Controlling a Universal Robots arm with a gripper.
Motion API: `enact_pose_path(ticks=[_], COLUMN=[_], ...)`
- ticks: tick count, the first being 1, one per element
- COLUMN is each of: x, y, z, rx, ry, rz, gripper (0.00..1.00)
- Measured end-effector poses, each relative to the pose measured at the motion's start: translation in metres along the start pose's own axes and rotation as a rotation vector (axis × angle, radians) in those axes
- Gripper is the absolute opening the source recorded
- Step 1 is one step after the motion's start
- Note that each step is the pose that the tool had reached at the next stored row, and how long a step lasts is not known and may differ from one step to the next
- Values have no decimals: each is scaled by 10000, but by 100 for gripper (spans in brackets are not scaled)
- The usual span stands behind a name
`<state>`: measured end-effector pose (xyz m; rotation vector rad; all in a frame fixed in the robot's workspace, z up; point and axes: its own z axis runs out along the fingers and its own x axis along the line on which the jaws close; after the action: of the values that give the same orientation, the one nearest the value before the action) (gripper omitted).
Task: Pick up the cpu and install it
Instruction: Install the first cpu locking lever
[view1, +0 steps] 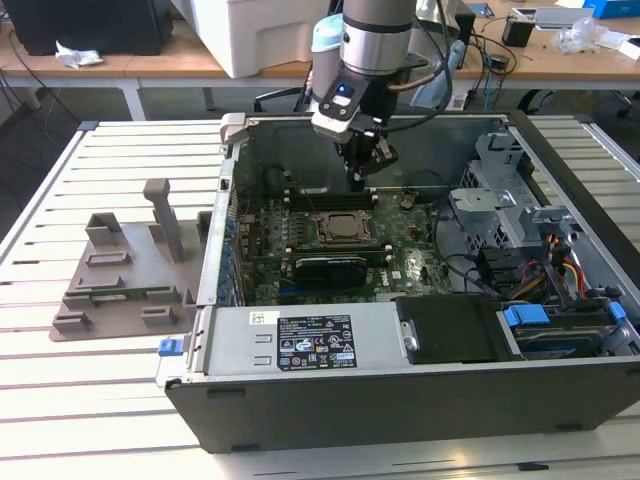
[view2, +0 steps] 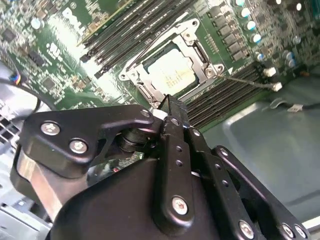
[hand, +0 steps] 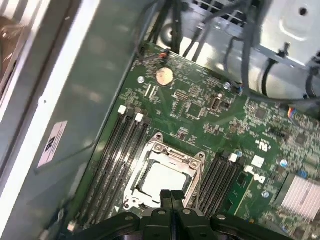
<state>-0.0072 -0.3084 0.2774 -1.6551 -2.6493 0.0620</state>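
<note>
The cpu (view1: 345, 228) lies flat in the motherboard's socket, inside the open computer case (view1: 300, 420). Its pale silver top shows inside the metal socket frame in both wrist views (view2: 167, 76) (hand: 161, 180). My gripper (view1: 358, 180) hangs a little above the board, over the socket's far edge. In both wrist views its black fingertips (view2: 172, 106) (hand: 171, 196) are pressed together with nothing between them. The gripper is apart from the cpu.
Memory slots (hand: 117, 150) flank the socket on both sides. A grey fixture plate with upright posts (view1: 125, 275) lies on the slatted table at the exterior view's left. Drive cages and cables (view1: 540, 250) crowd the case at the exterior view's right. A silver power-supply box (view1: 300, 340) sits at the near side.
</note>
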Motion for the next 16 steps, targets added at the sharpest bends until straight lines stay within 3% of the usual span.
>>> enact_pose_path(ticks=[5,16], x=[0,0], y=[0,0], z=[0,0], rx=[-9,-22], ry=[-56,-141], rz=[-1308,-3292], gripper=[11,11])
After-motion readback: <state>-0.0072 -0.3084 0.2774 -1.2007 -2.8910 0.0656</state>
